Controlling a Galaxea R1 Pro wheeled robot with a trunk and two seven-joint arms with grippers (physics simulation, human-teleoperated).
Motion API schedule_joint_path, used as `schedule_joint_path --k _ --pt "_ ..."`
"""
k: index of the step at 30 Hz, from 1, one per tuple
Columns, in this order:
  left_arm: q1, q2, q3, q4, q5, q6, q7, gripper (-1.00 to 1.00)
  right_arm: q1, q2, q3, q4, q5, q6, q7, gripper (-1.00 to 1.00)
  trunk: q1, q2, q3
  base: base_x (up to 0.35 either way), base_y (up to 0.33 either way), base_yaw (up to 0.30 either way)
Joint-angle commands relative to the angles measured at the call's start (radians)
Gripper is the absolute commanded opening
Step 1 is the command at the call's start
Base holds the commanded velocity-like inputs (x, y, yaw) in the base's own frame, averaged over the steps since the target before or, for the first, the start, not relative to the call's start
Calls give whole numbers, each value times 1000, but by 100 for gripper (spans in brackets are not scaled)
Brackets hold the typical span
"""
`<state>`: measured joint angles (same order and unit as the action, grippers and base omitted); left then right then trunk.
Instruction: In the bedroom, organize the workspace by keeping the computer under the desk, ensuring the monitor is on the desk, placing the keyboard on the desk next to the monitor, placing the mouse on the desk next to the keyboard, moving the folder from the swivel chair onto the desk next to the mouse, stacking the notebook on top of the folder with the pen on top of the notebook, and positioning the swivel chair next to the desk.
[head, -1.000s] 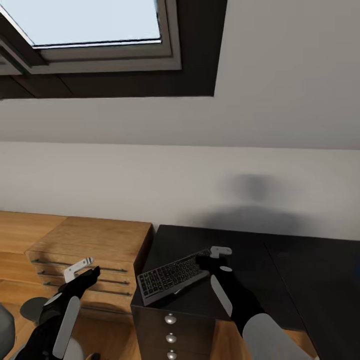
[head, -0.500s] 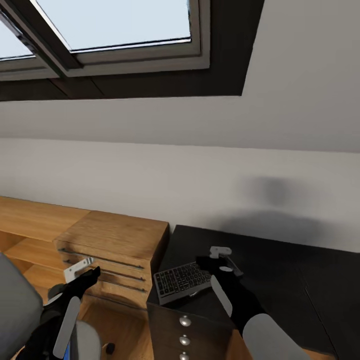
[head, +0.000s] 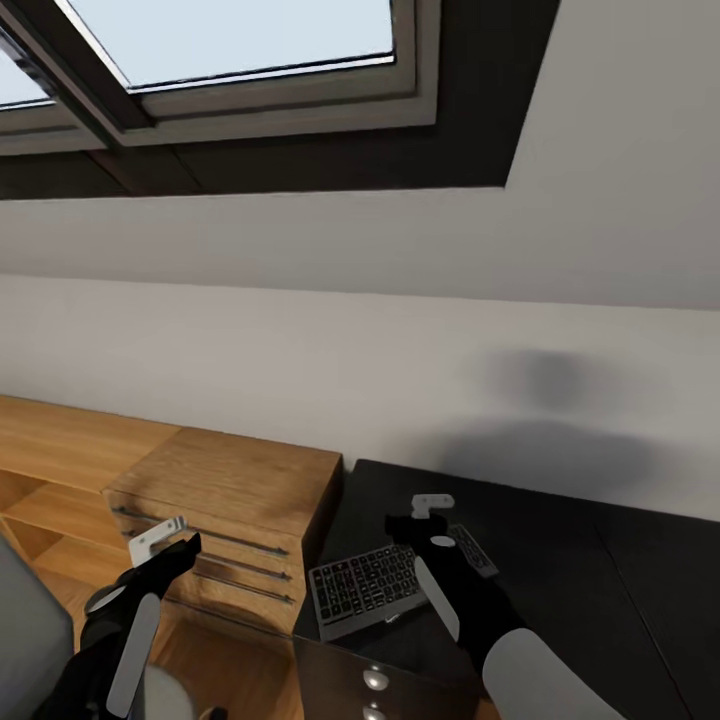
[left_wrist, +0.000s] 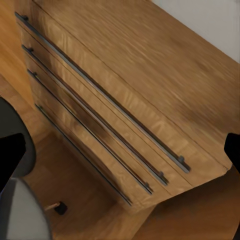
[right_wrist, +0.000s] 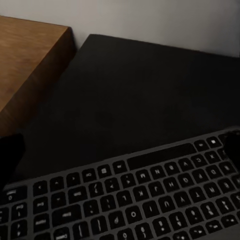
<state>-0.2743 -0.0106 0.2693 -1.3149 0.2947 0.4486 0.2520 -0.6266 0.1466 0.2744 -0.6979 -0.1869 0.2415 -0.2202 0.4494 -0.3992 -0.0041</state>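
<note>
Black desk under skylight: right end effector open above keyboard (left apart, idle).

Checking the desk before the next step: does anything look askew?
The keyboard lies skewed across the desk corner near the wooden chest, its end under the right pincer. Nothing else stands out.

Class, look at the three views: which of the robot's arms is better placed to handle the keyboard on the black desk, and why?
The right. Its tool is at the keyboard, over the desk; the right wrist view looks straight onto the keys. The left tool hangs in front of the wooden chest, away from the desk.
</note>
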Motion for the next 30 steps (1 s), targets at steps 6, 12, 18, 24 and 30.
schedule_joint_path --k 6,12,18,24,30 --pt "0 -2 1 -1 11 4 6 100 0 -1 10 0 -8 4 -8 100 1 -1 0 40 0 1" --pt "0 -2 1 -1 11 4 4 100 -1 -1 34 0 -8 5 -8 100 1 -1 0 133 0 0" --pt "0 -2 1 -1 11 5 3 100 -1 0 72 0 -8 5 -8 100 1 -1 0 167 0 0" --pt "0 -2 1 -1 12 5 3 100 0 1 75 1 -8 4 -8 100 1 -1 0 21 0 0" --pt "0 -2 1 -1 12 5 3 100 -1 1 76 1 -10 1 -8 100 1 -1 0 2 0 0"
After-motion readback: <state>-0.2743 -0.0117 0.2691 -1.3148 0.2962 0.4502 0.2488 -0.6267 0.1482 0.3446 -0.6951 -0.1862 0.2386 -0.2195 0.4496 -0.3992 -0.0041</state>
